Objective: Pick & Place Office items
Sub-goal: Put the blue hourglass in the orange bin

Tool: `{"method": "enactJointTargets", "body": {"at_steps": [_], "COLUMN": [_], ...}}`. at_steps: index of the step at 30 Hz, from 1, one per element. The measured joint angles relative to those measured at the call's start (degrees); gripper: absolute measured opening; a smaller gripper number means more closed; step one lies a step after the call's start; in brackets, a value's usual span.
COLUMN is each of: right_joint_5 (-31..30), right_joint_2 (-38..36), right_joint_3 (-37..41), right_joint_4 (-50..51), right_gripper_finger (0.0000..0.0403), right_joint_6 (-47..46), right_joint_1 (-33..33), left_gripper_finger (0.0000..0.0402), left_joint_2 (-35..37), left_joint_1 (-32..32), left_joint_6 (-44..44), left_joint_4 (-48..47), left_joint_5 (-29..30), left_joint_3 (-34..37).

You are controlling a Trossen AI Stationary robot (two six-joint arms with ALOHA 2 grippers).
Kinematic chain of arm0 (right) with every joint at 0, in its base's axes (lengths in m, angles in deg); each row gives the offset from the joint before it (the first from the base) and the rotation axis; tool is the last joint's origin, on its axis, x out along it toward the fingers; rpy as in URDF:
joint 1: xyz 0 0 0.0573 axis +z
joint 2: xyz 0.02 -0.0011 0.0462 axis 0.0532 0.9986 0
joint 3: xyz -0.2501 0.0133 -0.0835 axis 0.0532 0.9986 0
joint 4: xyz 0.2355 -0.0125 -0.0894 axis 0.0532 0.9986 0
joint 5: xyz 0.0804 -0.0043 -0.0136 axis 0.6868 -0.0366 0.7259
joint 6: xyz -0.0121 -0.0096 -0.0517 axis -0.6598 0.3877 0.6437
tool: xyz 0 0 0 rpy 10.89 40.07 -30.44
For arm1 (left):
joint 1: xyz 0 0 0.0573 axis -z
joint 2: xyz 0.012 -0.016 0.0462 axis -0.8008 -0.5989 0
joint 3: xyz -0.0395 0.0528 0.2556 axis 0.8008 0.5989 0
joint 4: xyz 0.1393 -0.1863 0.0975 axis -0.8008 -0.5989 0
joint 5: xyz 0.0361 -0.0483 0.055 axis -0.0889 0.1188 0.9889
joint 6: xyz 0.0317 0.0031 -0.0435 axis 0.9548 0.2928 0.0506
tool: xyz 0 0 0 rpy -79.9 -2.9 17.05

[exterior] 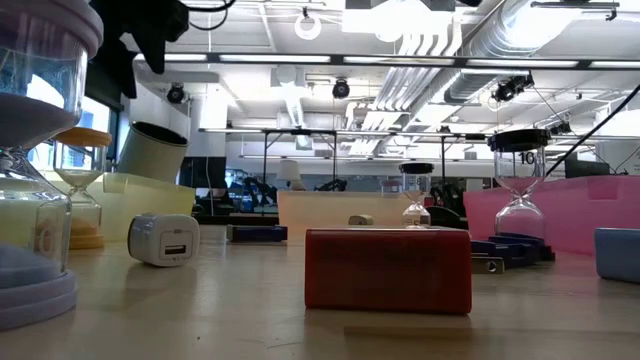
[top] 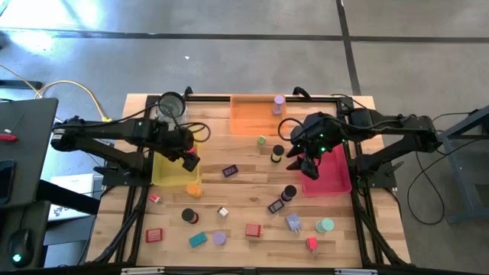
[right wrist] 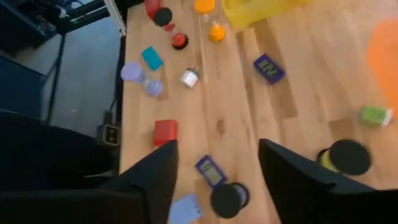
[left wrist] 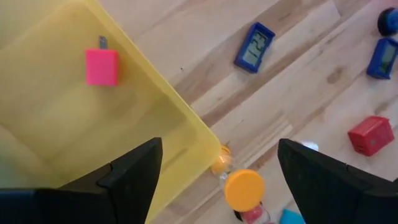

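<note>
Small office items lie scattered over the wooden table: a red block (top: 253, 229), a teal block (top: 199, 240), a dark-blue clock (top: 230, 171), a black cylinder (top: 189, 215) and an orange hourglass (top: 193, 189). A pink block (left wrist: 101, 67) lies on the floor of the yellow tray (top: 170, 174). My left gripper (top: 191, 162) hangs open above that tray's right edge (left wrist: 186, 118), with nothing between its fingers. My right gripper (top: 299, 162) hangs open beside the pink tray (top: 330, 174), high over a dark-blue clock (right wrist: 210, 171) and a black cylinder (right wrist: 227, 199).
An orange tray (top: 248, 118) at the far middle holds a purple cylinder (top: 278, 103). A clear glass jar (top: 172, 105) stands at the far left. In the low view a red block (exterior: 388, 270) and a white charger (exterior: 165, 238) stand near the front edge.
</note>
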Motion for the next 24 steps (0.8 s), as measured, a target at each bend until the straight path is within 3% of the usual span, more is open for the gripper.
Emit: {"method": "enactJointTargets", "body": {"at_steps": [5, 10, 15, 24], "right_joint_5": [6.8, 12.4, 11.2, 1.1], "right_joint_2": [0.0, 0.0, 0.0, 0.9], "right_joint_3": [0.0, 0.0, 0.0, 0.0], "right_joint_4": [3.8, 10.1, 13.3, 13.9], "right_gripper_finger": [0.0274, 0.0287, 0.0281, 0.0278], "right_joint_6": [-6.4, -16.5, -29.2, -54.6], "right_joint_1": [0.0, 2.1, 8.3, 21.7], "left_gripper_finger": [0.0311, 0.0311, 0.0311, 0.0311], "left_joint_2": [0.0, 0.0, 0.0, 0.0], "left_joint_1": [5.1, 7.6, 9.1, 14.2], "left_joint_6": [-3.2, -3.1, -1.4, -1.2], "left_joint_4": [0.0, 0.3, 0.6, 0.7], "left_joint_5": [0.2, 0.9, 1.2, 0.5], "left_joint_3": [0.0, 0.0, 0.0, 0.0]}}
